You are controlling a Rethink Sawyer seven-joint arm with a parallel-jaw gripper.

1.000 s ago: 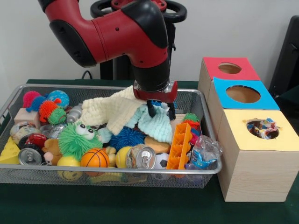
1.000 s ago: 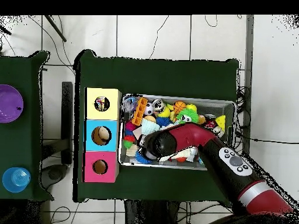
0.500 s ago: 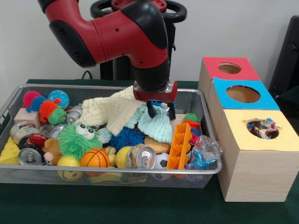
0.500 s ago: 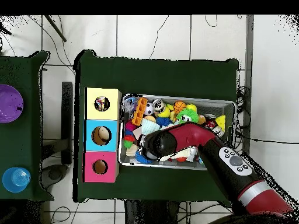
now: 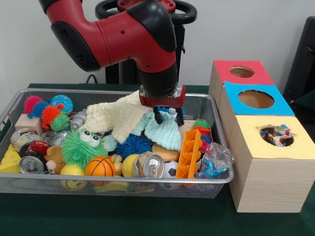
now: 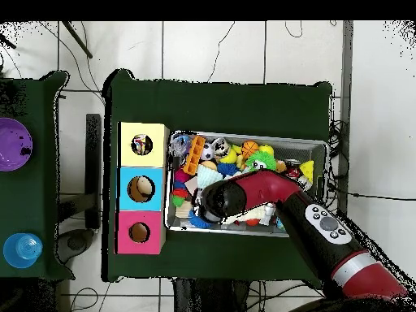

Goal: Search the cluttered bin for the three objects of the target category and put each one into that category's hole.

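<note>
- Little has changed since the earlier pictures: the red and black arm has hardly moved, and neither has the hand [image 5: 167, 117]; nothing in the bin has shifted noticeably.
- Hand state: the two black fingers [image 5: 158, 116] stand fully open with their tips at or in the pale mint knitted cloth [image 5: 165, 130]. They do not pinch a fold of it.
- Location of the task's thing: judged to be the cloths, as the hand is set over them. The mint cloth lies in the wire mesh bin [image 5: 15, 186], at its right-centre in the front view, directly below the hand. A cream knitted cloth [image 5: 118, 115] lies beside it, overlapping its left edge and draped toward the bin's middle.
- Governing relation: the mint cloth is straight under the fingers, so the coming move is judged vertical, not lateral. It hangs down toward the bin's front, over a blue spiky ball [image 5: 133, 145].
- Destination: three wooden boxes stand outside the bin's right end, topped red [image 5: 256, 73], blue [image 5: 278, 101] and yellow [image 5: 300, 142]. Which hole takes cloth cannot be determined.
- Overhead view: the arm covers the hand and parts of both cloths.
</note>
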